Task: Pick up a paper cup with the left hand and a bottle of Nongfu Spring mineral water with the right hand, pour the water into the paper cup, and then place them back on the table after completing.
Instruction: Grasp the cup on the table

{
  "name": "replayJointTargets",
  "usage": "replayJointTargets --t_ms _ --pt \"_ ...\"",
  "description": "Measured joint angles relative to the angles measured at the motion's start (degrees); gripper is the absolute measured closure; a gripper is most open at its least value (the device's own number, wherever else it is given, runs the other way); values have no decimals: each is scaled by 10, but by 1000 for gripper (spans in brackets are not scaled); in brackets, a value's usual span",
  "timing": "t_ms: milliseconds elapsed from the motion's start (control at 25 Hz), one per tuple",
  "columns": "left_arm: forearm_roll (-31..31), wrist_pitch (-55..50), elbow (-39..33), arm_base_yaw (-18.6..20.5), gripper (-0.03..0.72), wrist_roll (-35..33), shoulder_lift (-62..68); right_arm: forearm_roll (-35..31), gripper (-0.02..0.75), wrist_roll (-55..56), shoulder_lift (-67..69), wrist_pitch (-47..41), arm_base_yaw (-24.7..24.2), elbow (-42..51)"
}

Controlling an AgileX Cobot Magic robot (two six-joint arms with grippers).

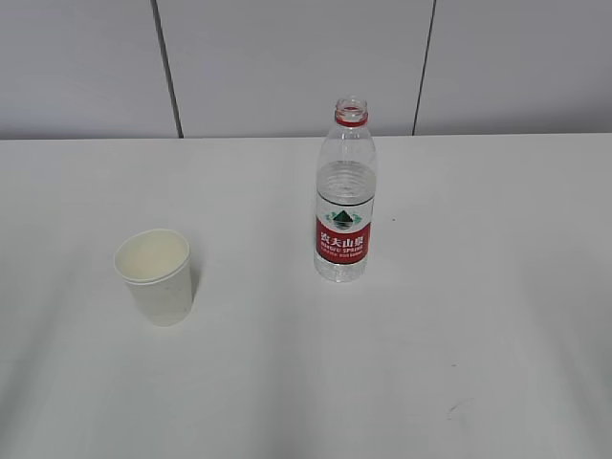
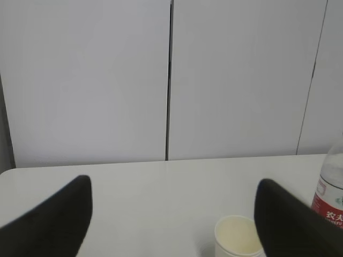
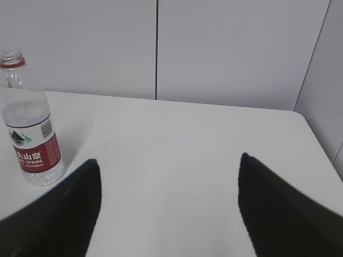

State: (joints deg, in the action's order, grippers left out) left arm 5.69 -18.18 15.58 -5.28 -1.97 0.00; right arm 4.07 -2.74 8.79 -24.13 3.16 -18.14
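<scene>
Left end effector (image 2: 171, 225) and right end effector (image 3: 169, 214), fingers wide apart.

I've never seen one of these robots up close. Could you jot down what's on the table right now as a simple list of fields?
Surface: white table
Cup: paper cup, upright, nothing visibly in it
Bottle: water bottle with red label, upright, cap off, partly full
Layout: cup and bottle stand apart, cup nearer the camera in the exterior view
Left gripper: jaws open, holding nothing
Right gripper: jaws open, holding nothing
Task stage: nothing picked up yet
</scene>
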Motion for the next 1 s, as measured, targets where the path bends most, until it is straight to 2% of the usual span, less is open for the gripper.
replayJointTargets --t_ms 440,760,1000 --pt "0 2 -6 0 125 0 16 0 150 0 0 5 0 22" --pt "-4 30 -12 0 125 0 112 0 150 0 1 44 0 50" --pt "-3 98 -12 0 125 0 177 0 150 -1 15 62 0 53"
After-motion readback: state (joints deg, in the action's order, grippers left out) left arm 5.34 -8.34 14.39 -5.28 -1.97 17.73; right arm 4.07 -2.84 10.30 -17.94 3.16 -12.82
